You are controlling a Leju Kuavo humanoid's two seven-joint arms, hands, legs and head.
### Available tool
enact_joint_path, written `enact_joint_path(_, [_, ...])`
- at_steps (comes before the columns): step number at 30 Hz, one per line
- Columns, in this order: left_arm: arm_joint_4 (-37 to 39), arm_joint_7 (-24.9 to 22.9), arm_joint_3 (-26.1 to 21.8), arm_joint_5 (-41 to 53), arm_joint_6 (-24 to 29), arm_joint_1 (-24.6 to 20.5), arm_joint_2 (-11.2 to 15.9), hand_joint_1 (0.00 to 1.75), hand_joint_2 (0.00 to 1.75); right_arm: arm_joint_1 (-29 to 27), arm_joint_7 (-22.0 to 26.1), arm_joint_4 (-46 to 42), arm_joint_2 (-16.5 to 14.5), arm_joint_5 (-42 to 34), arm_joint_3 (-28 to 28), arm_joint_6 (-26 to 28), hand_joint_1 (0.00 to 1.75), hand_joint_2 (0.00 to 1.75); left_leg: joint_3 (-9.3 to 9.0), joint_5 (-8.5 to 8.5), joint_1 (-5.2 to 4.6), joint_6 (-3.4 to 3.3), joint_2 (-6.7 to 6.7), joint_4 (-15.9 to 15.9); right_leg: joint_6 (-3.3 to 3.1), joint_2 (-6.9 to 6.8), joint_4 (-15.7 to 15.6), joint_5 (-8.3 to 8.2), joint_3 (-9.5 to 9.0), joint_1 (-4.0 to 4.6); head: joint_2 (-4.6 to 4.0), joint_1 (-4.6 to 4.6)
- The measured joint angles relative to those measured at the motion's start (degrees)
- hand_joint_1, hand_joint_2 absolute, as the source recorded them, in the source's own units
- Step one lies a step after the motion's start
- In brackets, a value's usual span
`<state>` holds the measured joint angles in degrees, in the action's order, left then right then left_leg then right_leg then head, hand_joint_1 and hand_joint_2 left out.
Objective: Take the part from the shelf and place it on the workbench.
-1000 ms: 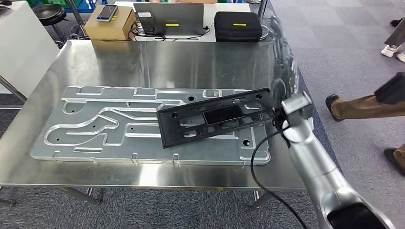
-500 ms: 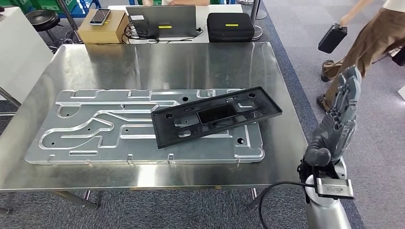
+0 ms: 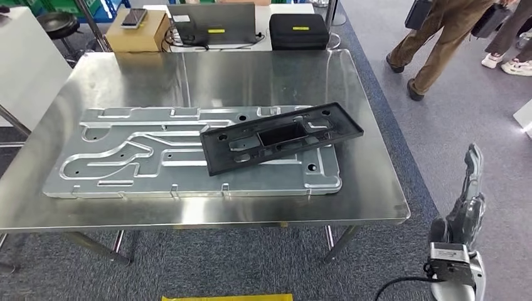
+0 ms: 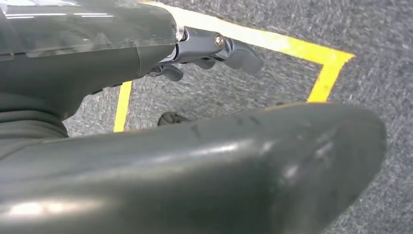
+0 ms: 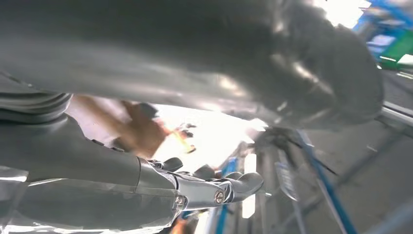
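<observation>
Part down on the workbench, right hand pulled clear.

Right hand (image 3: 467, 204) now low at lower right of frame, off the workbench (image 3: 370, 188) edge, fingers straight, empty; a second ago reaching at the black part (image 3: 281, 138). Left hand (image 4: 209, 48) hanging above carpet with yellow floor tape (image 4: 302, 48), fingers loosely apart, holding nothing. Black part flat across the grooved aluminium plate (image 3: 125, 160), centre right. Placement apparently done. Yellow labels on laptop (image 3: 216, 22) and black case (image 3: 299, 30), upper centre; no legible writing.

My head camera looks down from high on the workbench (image 3: 370, 194), while my 2 wrist cameras sit close behind their hands, the left one facing carpet (image 4: 302, 29) with yellow tape (image 4: 292, 46).
</observation>
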<state>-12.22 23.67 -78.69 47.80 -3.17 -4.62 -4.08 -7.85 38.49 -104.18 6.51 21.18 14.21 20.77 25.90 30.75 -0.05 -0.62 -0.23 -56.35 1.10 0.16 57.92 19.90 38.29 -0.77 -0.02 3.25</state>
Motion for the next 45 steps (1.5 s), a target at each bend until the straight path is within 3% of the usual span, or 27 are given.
enact_joint_path(2, [0.00, -0.13, -0.08, 0.05, -0.02, 0.03, -0.06, 0.00, 0.00, -1.31, -0.94, 2.44, -0.73, 2.03, 2.35, -0.44, 0.00, 0.00, 0.87, -1.39, 0.09, -0.94, 0.38, 0.29, 0.57, 0.02, 0.81, 1.55, 0.56, -0.21, 0.00, -0.01])
enact_joint_path(5, [0.00, -0.25, -0.13, 0.22, -0.13, 0.10, -0.11, 0.00, 0.00, -1.79, -2.81, 7.94, -3.49, 6.71, 6.71, -1.13, 0.00, 0.00, 3.14, -3.47, 0.14, -1.88, 0.96, 0.43, 1.11, -0.01, 9.65, 10.54, 2.89, -0.39, 0.00, -0.01])
enact_joint_path(6, [0.00, -0.28, -0.13, 0.28, -0.17, 0.15, -0.11, 0.00, 0.00, -1.78, -2.41, 10.24, -4.65, 7.95, 8.29, -1.32, 0.00, 0.00, 3.95, -4.06, 0.08, -1.93, 1.02, 0.34, 1.27, -0.01, 13.30, 12.58, 3.42, -0.41, 0.00, -0.01])
enact_joint_path(7, [0.00, -0.30, -0.13, 0.33, -0.21, 0.21, -0.12, 0.00, 0.00, -1.79, -1.56, 12.60, -6.06, 8.94, 9.95, -1.58, 0.00, 0.00, 4.85, -4.65, 0.03, -1.89, 1.06, 0.18, 1.39, -0.02, 15.96, 13.14, 3.36, -0.42, 0.00, -0.01])
enact_joint_path(9, [0.00, -0.33, -0.13, 0.46, -0.26, 0.33, -0.12, 0.00, 0.00, -1.48, -0.86, 16.83, -9.19, 11.07, 13.11, -2.16, 0.00, 0.00, 6.61, -5.60, 0.00, -1.64, 1.16, -0.32, 1.41, -0.04, 15.96, 10.87, 0.79, -0.43, 0.00, -0.01])
enact_joint_path(11, [0.00, -0.27, -0.13, 0.62, -0.25, 0.33, -0.15, 0.00, 0.00, -0.18, -1.59, 21.98, -12.62, 15.01, 16.80, -1.90, 0.00, 0.00, 8.06, -6.24, 0.01, -1.25, 1.37, -1.05, 1.07, -0.19, 9.17, 8.91, -4.96, -0.34, 0.00, -0.01])
enact_joint_path(13, [0.00, -0.14, -0.13, 0.81, -0.24, 0.27, -0.23, 0.00, 0.00, 2.18, -1.52, 29.97, -15.79, 19.47, 21.81, -0.30, 0.00, 0.00, 8.83, -6.78, 0.00, -0.67, 1.58, -1.73, 0.34, -0.40, 1.63, 9.94, -9.97, 0.08, 0.00, 0.00])
enact_joint_path(15, [0.00, -0.02, -0.13, 1.04, -0.25, 0.26, -0.27, 0.00, 0.00, 4.17, -2.06, 39.82, -18.08, 23.16, 27.62, 2.28, 0.00, 0.00, 9.04, -7.51, 0.14, 0.08, 1.71, -1.84, -0.55, -0.47, -1.11, 10.74, -11.28, 0.54, 0.00, 0.00])
enact_joint_path(17, [0.01, 0.08, -0.13, 1.19, -0.26, 0.39, -0.25, 0.00, 0.00, 4.97, -5.29, 49.76, -19.08, 27.01, 32.66, 5.36, 0.00, 0.00, 9.41, -7.34, 0.34, 0.81, 1.57, -2.08, -1.54, -0.64, -1.44, 9.77, -10.72, 0.41, 0.00, 0.00])
enact_joint_path(18, [0.01, 0.15, -0.13, 1.24, -0.27, 0.53, -0.27, 0.00, 0.00, 5.08, -8.12, 54.82, -19.23, 29.32, 34.66, 6.70, 0.00, 0.00, 9.84, -5.84, 0.43, 1.12, 1.36, -3.10, -2.05, -0.75, -1.61, 9.12, -10.21, 0.30, 0.00, 0.00])
enact_joint_path(21, [0.01, 0.51, -0.13, 1.31, -0.32, 0.93, -0.36, 0.00, 0.00, 5.33, -19.25, 66.25, -18.92, 35.65, 37.16, 6.31, 0.00, 0.00, 11.97, 2.51, 0.86, 1.85, 0.88, -11.90, -2.80, -0.70, -1.58, 7.10, -7.79, 0.33, 0.00, 0.01])
enact_joint_path(22, [0.00, 0.66, -0.13, 1.35, -0.34, 0.96, -0.36, 0.00, 0.00, 5.45, -23.44, 69.24, -18.64, 37.50, 37.30, 4.71, 0.00, 0.00, 12.29, 4.02, 0.96, 2.04, 0.86, -15.14, -2.79, -0.64, -1.47, 6.44, -6.84, 0.39, 0.00, 0.00])
enact_joint_path(24, [0.00, 0.90, -0.13, 1.45, -0.41, 0.97, -0.36, 0.00, 0.00, 5.71, -30.20, 74.10, -18.16, 40.06, 37.35, 1.02, 0.00, 0.00, 10.81, 2.96, 1.05, 2.21, 0.84, -17.21, -2.61, -0.62, -1.08, 5.24, -4.92, 0.44, 0.00, 0.01])
enact_joint_path(26, [0.00, 1.11, -0.13, 1.55, -0.51, 0.96, -0.36, 0.00, 0.00, 6.04, -33.60, 77.41, -18.07, 40.91, 37.35, -2.00, 0.00, 0.00, 5.55, 0.00, 1.09, 1.95, 0.73, -11.55, -2.31, -0.51, -0.58, 4.11, -3.17, 0.44, 0.00, 0.01])
enact_joint_path(28, [0.00, 1.32, -0.13, 1.73, -0.61, 0.77, -0.34, 0.00, 0.00, 6.48, -35.11, 79.76, -18.06, 41.19, 37.35, -4.52, 0.00, 0.00, -0.73, 0.12, 0.87, 1.35, 0.51, -2.61, -1.75, -0.31, -0.29, 2.95, -2.13, 0.55, 0.00, 0.01])
enact_joint_path(29, [0.00, 1.42, -0.12, 1.85, -0.67, 0.68, -0.34, 0.00, 0.00, 6.69, -35.41, 80.64, -18.05, 41.24, 37.36, -5.81, 0.00, 0.00, -2.48, 0.75, 0.71, 1.03, 0.42, 0.30, -1.42, -0.24, -0.32, 2.35, -1.98, 0.57, 0.00, 0.00])
enact_joint_path(30, [0.00, 1.48, -0.11, 1.97, -0.70, 0.63, -0.34, 0.00, 0.00, 6.89, -35.53, 81.33, -18.03, 41.23, 37.38, -7.00, 0.00, 0.00, -3.07, 1.05, 0.49, 0.70, 0.41, 1.66, -1.05, -0.20, -0.49, 1.72, -1.92, 0.56, 0.00, 0.00])
enact_joint_path(32, [0.00, 1.53, -0.11, 2.13, -0.74, 0.69, -0.34, 0.00, 0.00, 7.10, -35.51, 82.59, -17.99, 41.04, 37.51, -9.17, 0.00, 0.00, -2.03, -0.07, 0.49, -0.18, 0.66, 1.78, -0.29, -0.05, -0.77, 1.02, -1.53, 0.45, -0.01, -0.01])
enact_joint_path(33, [0.00, 1.51, -0.11, 2.19, -0.74, 0.68, -0.35, 0.00, 0.00, 7.22, -35.43, 83.04, -17.98, 40.90, 37.61, -9.96, 0.00, 0.00, -1.22, -0.86, 0.56, -0.72, 0.84, 1.80, 0.00, 0.03, 0.00, 2.33, -0.95, 0.40, -0.01, -0.01])
enact_joint_path(34, [0.00, 1.51, -0.11, 2.22, -0.74, 0.67, -0.35, 0.00, 0.00, 7.29, -35.29, 83.45, -17.98, 40.76, 37.72, -10.73, 0.00, 0.00, -0.25, -1.77, 0.67, -1.19, 1.01, 1.92, 0.23, 0.09, 1.82, 4.84, -0.18, 0.36, -0.01, -0.02])
enact_joint_path(36, [0.00, 1.51, -0.11, 2.34, -0.74, 0.66, -0.34, 0.00, 0.00, 7.47, -34.82, 83.94, -17.98, 40.59, 37.95, -11.96, 0.00, 0.00, 1.81, -3.38, 0.63, -1.72, 1.17, 1.85, 0.51, 0.09, 8.71, 11.63, 1.43, 0.25, 0.00, -0.02])
enact_joint_path(37, [0.00, 1.51, -0.11, 2.40, -0.73, 0.70, -0.34, 0.00, 0.00, 7.51, -34.51, 84.12, -17.98, 40.54, 38.05, -12.44, 0.00, 0.00, 2.81, -4.13, 0.57, -1.77, 1.23, 1.72, 0.65, 0.09, 12.43, 13.58, 1.88, 0.22, 0.00, -0.02])
enact_joint_path(38, [0.00, 1.51, -0.11, 2.46, -0.73, 0.71, -0.34, 0.00, 0.00, 7.55, -34.19, 84.27, -17.98, 40.52, 38.13, -12.85, 0.00, 0.00, 3.92, -4.86, 0.52, -1.72, 1.29, 1.48, 0.76, 0.09, 15.22, 13.90, 1.79, 0.21, 0.00, -0.02])
enact_joint_path(40, [0.00, 1.50, -0.11, 2.52, -0.72, 0.67, -0.34, 0.00, 0.00, 7.73, -33.72, 84.48, -17.98, 40.46, 38.23, -13.49, 0.00, 0.00, 6.21, -6.11, 0.48, -1.50, 1.41, 0.71, 0.73, 0.07, 15.49, 11.04, -0.88, 0.22, 0.00, -0.01])
enact_joint_path(42, [0.01, 1.38, -0.10, 2.58, -0.74, 0.57, -0.40, 0.00, 0.00, 8.06, -33.69, 84.61, -17.98, 40.48, 38.26, -13.98, 0.00, 0.00, 8.26, -7.10, 0.41, -1.15, 1.46, -0.28, 0.26, 0.03, 8.09, 9.29, -7.48, 0.40, -0.01, -0.01])
enact_joint_path(43, [0.01, 1.29, -0.08, 2.63, -0.78, 0.50, -0.46, 0.00, 0.00, 8.27, -33.86, 84.66, -17.98, 40.53, 38.26, -14.13, 0.00, 0.00, 9.01, -7.57, 0.35, -0.89, 1.50, -0.75, -0.08, 0.00, 3.13, 10.00, -11.00, 0.52, -0.01, 0.00])
enact_joint_path(45, [0.01, 1.09, -0.05, 2.73, -0.84, 0.38, -0.57, 0.00, 0.00, 8.56, -34.23, 84.80, -17.98, 40.62, 38.26, -14.21, 0.00, 0.00, 9.77, -8.57, 0.33, -0.28, 1.59, -1.17, -0.65, 0.04, -2.87, 11.77, -14.71, 0.88, 0.00, 0.00])
